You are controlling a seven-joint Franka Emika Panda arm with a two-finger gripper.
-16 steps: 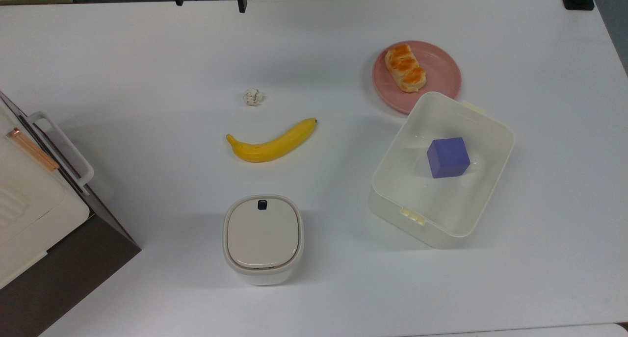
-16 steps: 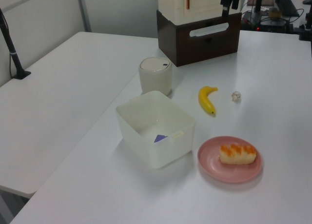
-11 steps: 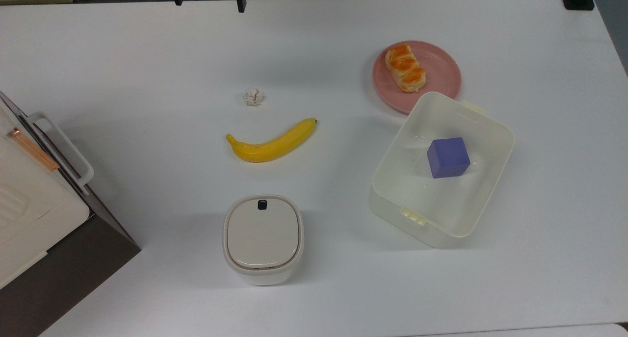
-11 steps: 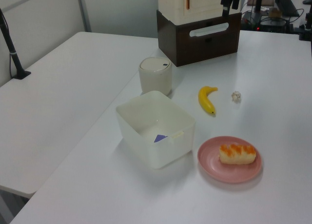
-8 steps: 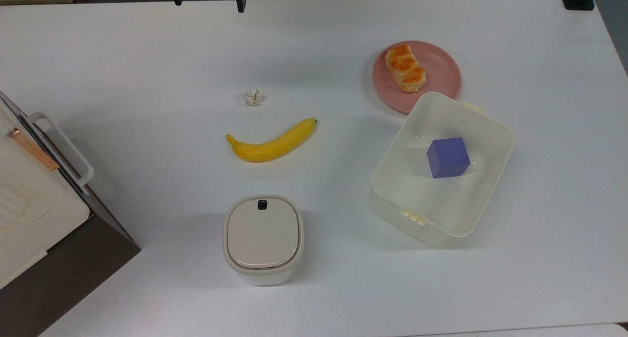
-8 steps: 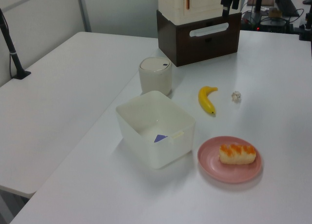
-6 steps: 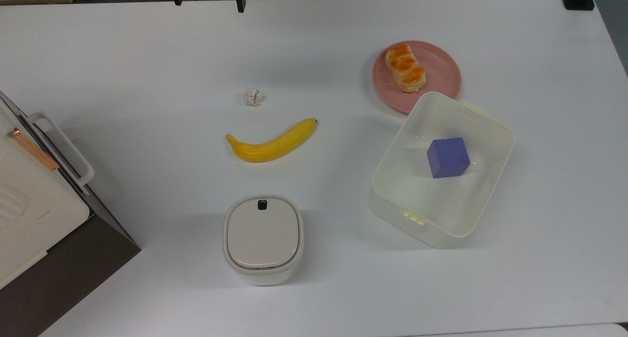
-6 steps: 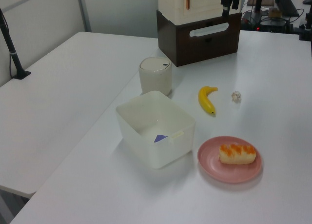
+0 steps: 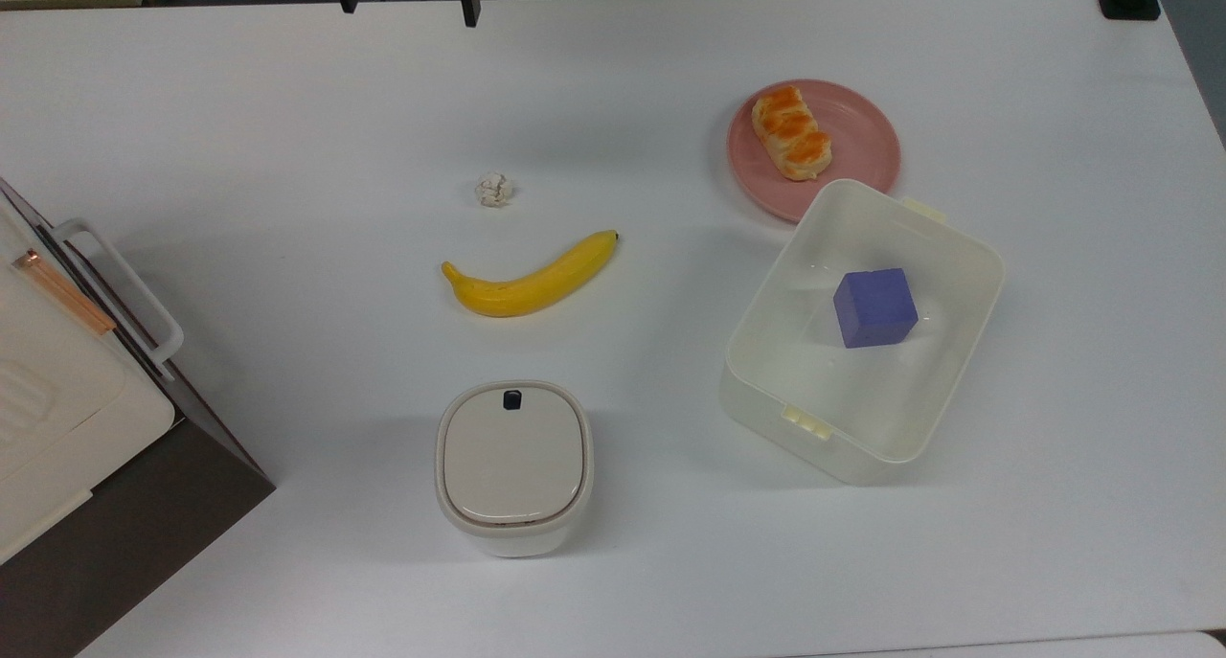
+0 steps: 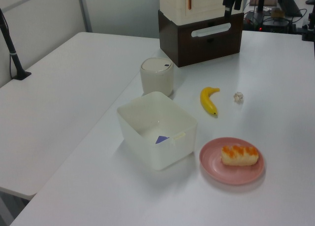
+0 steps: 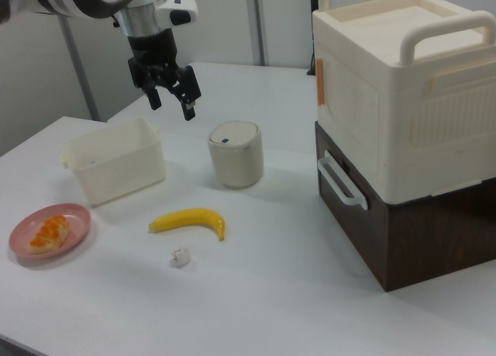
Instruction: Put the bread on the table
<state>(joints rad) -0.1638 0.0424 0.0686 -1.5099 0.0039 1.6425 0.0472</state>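
The small oblong bread with its glossy orange-brown top (image 9: 791, 132) lies on the round pink plate (image 9: 862, 141), towards the top view's left half of it. The plate's near rim is tucked just under the corner of the open cream plastic box (image 9: 943, 256), which holds a purple cube (image 9: 874, 307). The large white table (image 9: 287, 141) lies bare and wide to the top view's left of the plate, as far as the tiny crumpled white paper ball (image 9: 494, 190) and the yellow banana (image 9: 530, 277). The arm's black gripper (image 11: 170, 98) hangs in the air above the table, well apart from the bread, jaws spread apart and holding nothing.
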